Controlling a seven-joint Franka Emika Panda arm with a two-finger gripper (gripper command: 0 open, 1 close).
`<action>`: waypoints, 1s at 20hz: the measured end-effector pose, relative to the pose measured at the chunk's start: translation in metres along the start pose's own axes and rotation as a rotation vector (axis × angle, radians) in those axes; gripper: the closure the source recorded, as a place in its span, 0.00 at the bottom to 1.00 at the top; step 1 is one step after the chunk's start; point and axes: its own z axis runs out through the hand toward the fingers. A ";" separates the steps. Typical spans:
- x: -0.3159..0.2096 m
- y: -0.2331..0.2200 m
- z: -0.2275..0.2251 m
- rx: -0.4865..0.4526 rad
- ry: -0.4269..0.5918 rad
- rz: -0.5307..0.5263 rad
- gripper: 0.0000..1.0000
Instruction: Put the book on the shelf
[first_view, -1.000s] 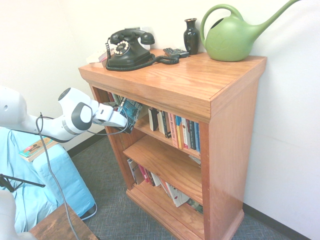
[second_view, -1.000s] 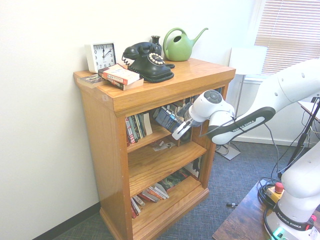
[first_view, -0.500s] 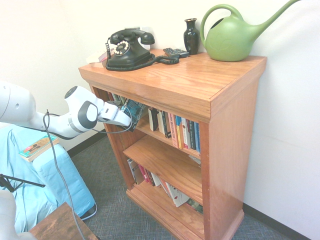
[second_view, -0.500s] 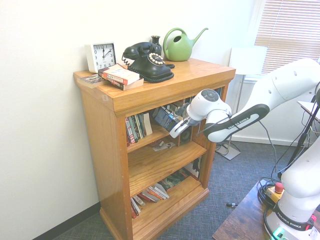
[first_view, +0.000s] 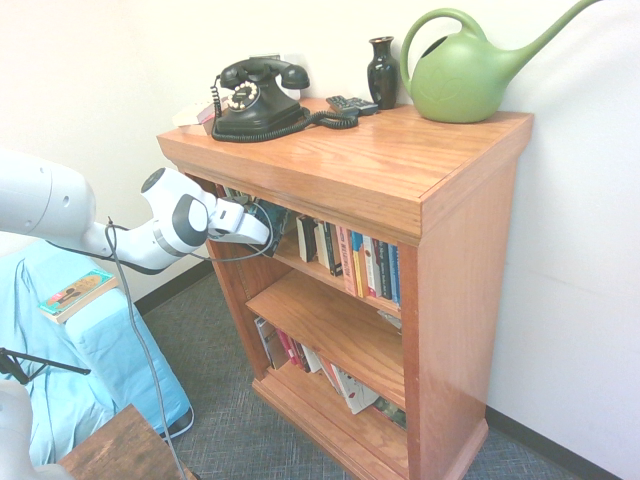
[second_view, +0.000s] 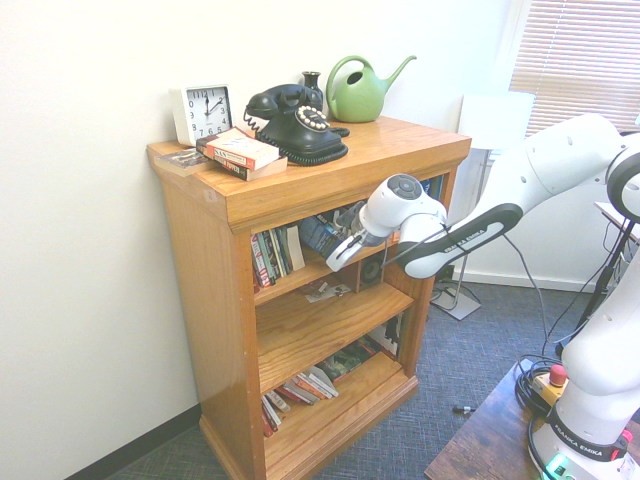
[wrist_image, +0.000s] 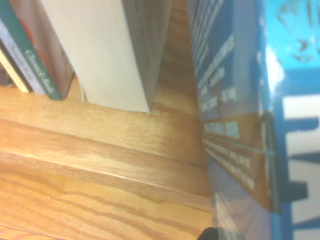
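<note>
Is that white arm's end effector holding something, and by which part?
Yes: the end effector grips the dark teal paperback book near its lower end.

Wrist view: blue cover of the book (wrist_image: 250, 100), close and blurred, with pale lines of small print and part of a large white letter near one edge. Beside it, apart across a gap of bare orange-brown board, the shelf (wrist_image: 100, 165), stands a cream-edged paperback (wrist_image: 105, 50); further upright spines (wrist_image: 30, 60) sit just past that.

Teal book (second_view: 322, 232) tilted, partly inside the shelf (second_view: 300, 272) opening.
</note>
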 end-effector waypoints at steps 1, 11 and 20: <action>-0.001 -0.001 0.002 0.001 0.002 -0.003 1.00; -0.001 -0.018 0.017 -0.002 0.007 -0.022 1.00; 0.000 -0.023 0.016 0.003 0.011 -0.019 0.00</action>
